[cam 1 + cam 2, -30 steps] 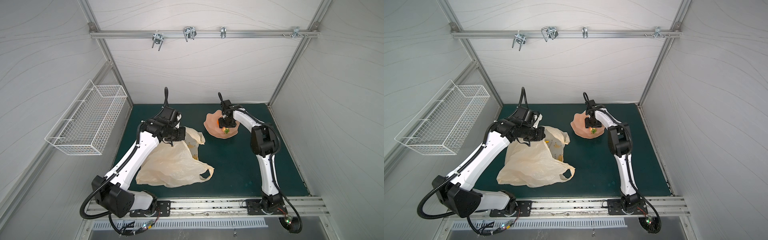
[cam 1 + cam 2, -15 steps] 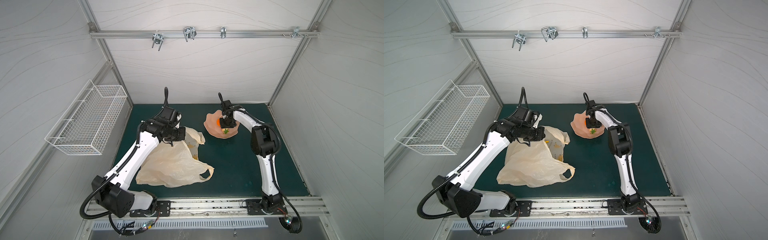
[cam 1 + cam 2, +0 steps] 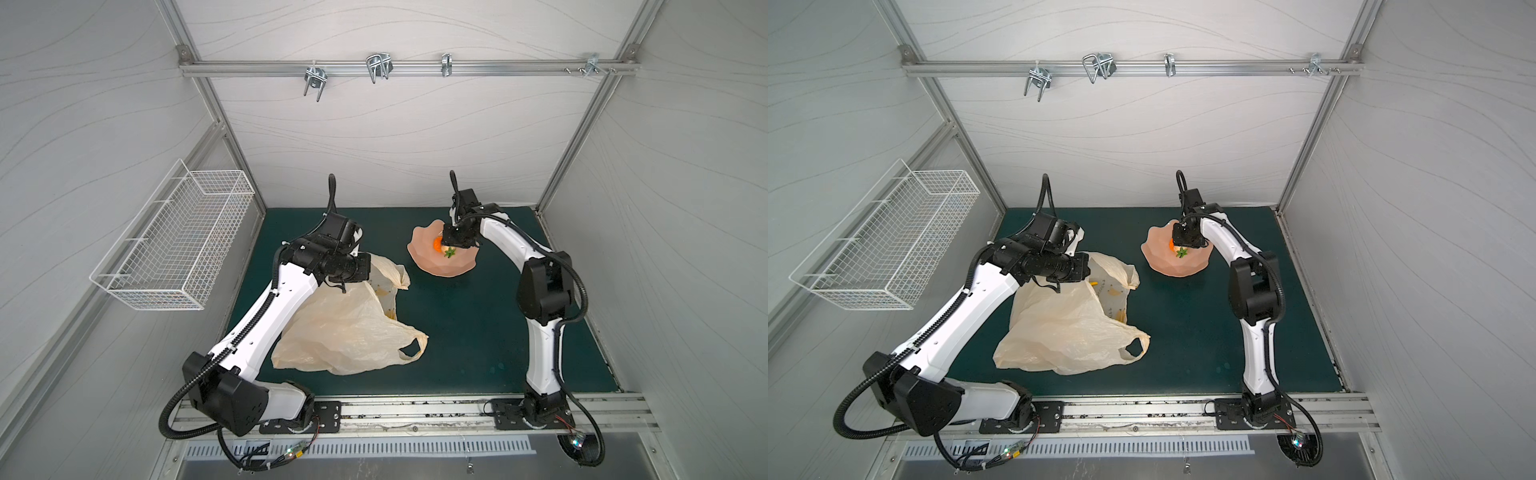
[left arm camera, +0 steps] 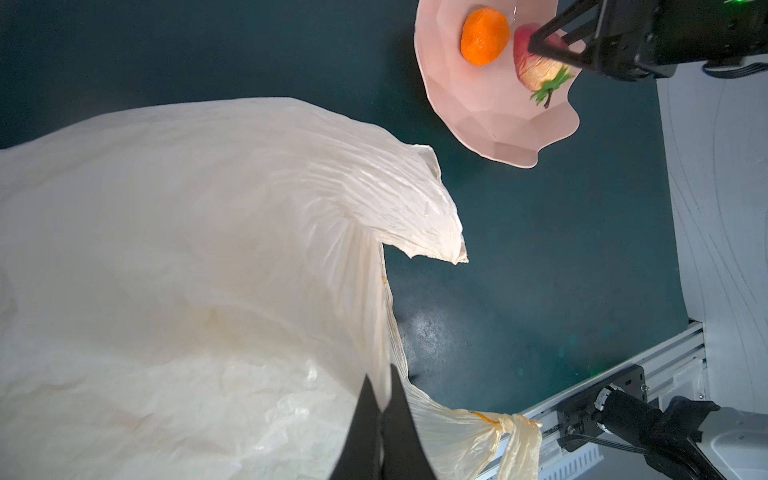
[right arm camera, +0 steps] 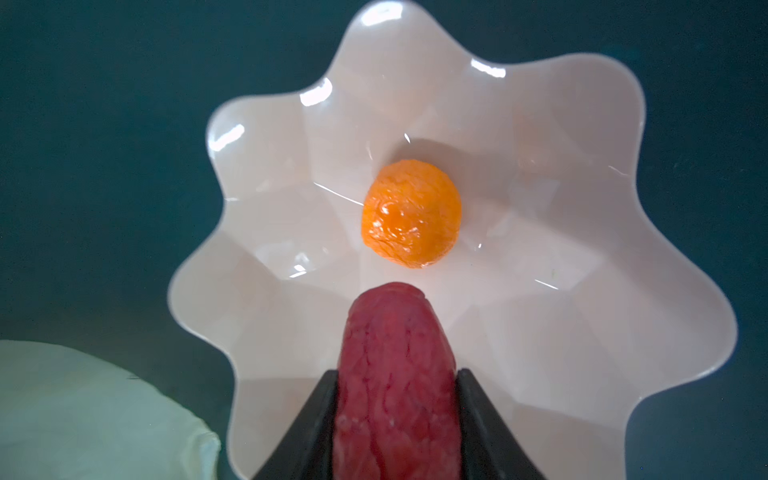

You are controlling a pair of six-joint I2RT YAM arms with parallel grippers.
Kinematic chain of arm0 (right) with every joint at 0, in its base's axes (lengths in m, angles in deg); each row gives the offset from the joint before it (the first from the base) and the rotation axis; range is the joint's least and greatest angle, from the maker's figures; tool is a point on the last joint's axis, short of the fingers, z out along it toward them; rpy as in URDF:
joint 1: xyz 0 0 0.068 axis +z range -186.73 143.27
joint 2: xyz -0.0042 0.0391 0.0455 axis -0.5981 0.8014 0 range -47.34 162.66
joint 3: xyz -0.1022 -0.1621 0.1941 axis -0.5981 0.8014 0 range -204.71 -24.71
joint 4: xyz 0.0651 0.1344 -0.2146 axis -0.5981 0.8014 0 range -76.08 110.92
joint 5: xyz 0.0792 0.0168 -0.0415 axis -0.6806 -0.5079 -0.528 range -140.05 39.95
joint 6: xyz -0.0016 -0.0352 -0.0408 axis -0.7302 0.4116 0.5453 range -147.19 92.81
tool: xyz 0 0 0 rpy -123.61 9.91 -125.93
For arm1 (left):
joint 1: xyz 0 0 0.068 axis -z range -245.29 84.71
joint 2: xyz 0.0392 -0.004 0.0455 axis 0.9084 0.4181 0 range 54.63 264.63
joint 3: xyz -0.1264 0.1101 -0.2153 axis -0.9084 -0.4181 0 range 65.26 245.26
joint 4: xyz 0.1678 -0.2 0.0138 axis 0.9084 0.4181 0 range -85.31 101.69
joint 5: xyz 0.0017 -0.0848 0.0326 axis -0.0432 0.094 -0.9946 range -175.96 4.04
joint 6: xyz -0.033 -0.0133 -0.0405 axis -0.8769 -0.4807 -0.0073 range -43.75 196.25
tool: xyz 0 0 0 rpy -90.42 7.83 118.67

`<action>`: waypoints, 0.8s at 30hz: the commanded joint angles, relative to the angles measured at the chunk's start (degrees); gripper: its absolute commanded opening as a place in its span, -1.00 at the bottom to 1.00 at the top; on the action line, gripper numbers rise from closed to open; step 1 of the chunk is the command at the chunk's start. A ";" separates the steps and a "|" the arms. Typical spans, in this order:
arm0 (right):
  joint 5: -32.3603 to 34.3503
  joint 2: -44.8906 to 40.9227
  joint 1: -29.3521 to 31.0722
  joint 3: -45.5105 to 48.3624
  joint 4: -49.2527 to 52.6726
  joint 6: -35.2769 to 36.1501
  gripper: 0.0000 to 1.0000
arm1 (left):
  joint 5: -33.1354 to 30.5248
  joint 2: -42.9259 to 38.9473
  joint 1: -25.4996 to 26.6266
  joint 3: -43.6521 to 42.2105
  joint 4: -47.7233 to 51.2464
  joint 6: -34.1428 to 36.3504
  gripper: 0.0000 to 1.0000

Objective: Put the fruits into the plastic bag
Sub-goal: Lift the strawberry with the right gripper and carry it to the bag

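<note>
Firstly, the dark green table mat (image 3: 478, 332) fills the floor of the enclosure in both top views. A white wire basket (image 3: 178, 245) hangs on the wall at the left of the frame, off the mat.

Plastic bag (image 3: 345, 328): lies crumpled on the mat left of centre, with one loop handle toward the lower right. Its upper edge is raised under the left arm. In the left wrist view, the left gripper (image 4: 380, 372) is closed tight, with a fold of the bag's rim pinched between its fingers.

Pink scalloped bowl (image 3: 428, 253): stands on the mat at upper centre, right of the bag and apart from it.

Right gripper (image 5: 397, 372): reaches down into the bowl. Its jaws are narrowed onto a red strawberry (image 5: 395, 353), one finger pressing each side. The green top shows in a top view. I cannot tell whether the strawberry is clear of the bowl's floor.

Orange fruit (image 5: 411, 214): rests loose at the bowl's centre, just beside the strawberry's tip, untouched.
</note>
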State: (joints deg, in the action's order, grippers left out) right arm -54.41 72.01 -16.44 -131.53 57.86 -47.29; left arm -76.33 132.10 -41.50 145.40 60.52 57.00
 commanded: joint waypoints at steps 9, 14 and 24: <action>-20.28 -11.67 -2.29 13.86 -13.07 -12.14 -0.40 | -0.49 -1.20 0.21 0.80 -0.10 0.35 -1.00; -24.79 -18.47 -2.31 25.26 -19.28 -17.86 -0.41 | -0.35 -0.91 0.20 1.27 -0.14 0.41 -1.00; -29.30 -34.89 -1.13 51.19 -32.48 -31.14 -0.44 | -0.21 -0.13 0.20 2.04 -0.30 0.53 -1.00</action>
State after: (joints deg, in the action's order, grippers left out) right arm -81.18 40.84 -18.43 -84.45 30.94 -72.82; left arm -76.31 132.02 -41.50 145.40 60.63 57.00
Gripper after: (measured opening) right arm 0.422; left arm 0.047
